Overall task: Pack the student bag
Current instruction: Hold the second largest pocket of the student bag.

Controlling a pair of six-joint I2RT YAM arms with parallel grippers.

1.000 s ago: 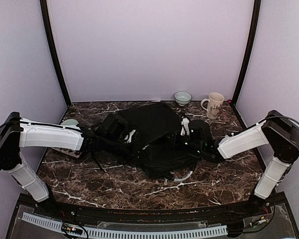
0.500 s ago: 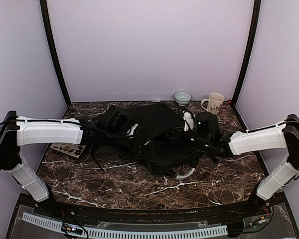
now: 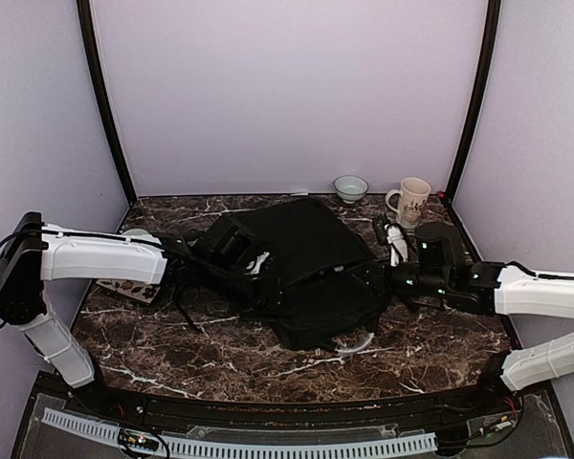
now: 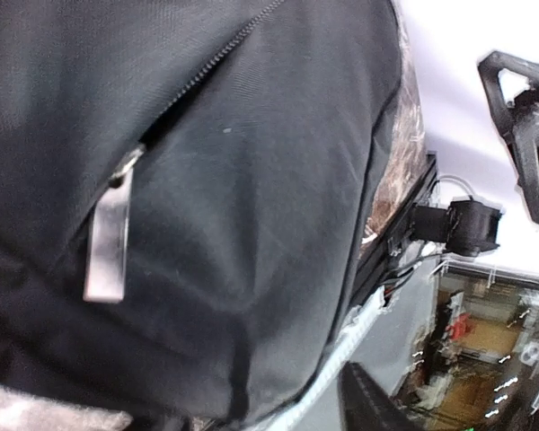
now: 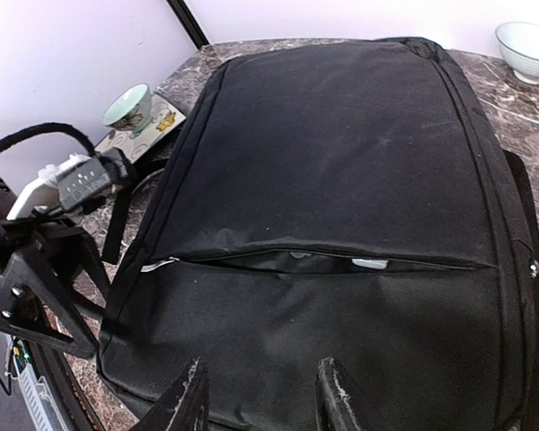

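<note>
The student bag (image 3: 306, 263) lies flat in the middle of the table, a big black backpack. Its front zip (image 5: 323, 262) gapes a little in the right wrist view, with a silver pull (image 5: 159, 265) at the slit's left end. My left gripper (image 3: 252, 260) is at the bag's left edge. In the left wrist view fabric and the silver zip pull (image 4: 108, 242) fill the frame. One dark fingertip (image 4: 368, 404) stands off to the side, holding nothing. My right gripper (image 5: 262, 400) hovers open over the bag's right end, nothing between its fingers.
A white mug (image 3: 408, 202) and a small bowl (image 3: 350, 187) stand at the back right. A teal bowl (image 5: 128, 106) and a printed card (image 3: 124, 286) sit by the left arm. Bag straps (image 3: 187, 311) trail on the marble near the left gripper.
My right arm has drawn back to the right off the bag's top and its jaws have opened. The left gripper has let go of the bag, which now lies flatter.
</note>
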